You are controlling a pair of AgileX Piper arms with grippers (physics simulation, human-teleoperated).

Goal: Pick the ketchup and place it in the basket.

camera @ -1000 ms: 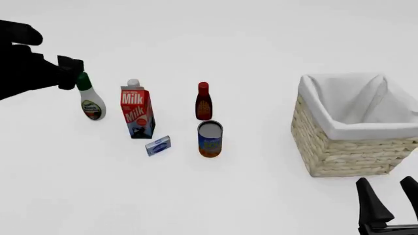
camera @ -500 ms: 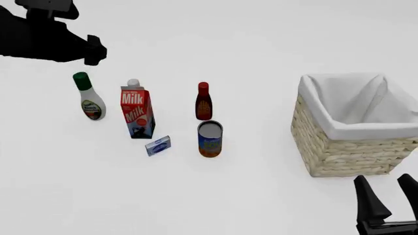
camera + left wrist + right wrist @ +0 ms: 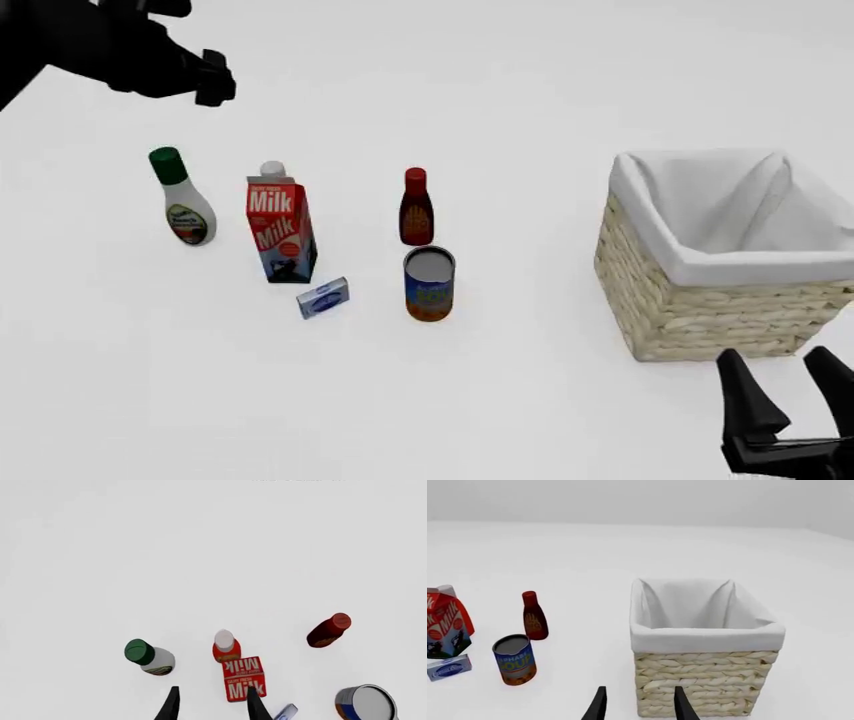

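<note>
The left gripper [image 3: 212,706] hangs high at the left, fingers spread and empty. The ketchup [image 3: 226,650] stands just behind the milk carton [image 3: 279,232]. Well to the right sits the basket [image 3: 707,310], with the right gripper [image 3: 787,398] near it, spread and empty.

Left pincer [image 3: 214,80] raised, right pincer [image 3: 787,395] low, both agape.

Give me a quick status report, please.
Left pincer open, high, empty. Right pincer open, near the basket. Ketchup upright, untouched, tucked behind milk carton.
</note>
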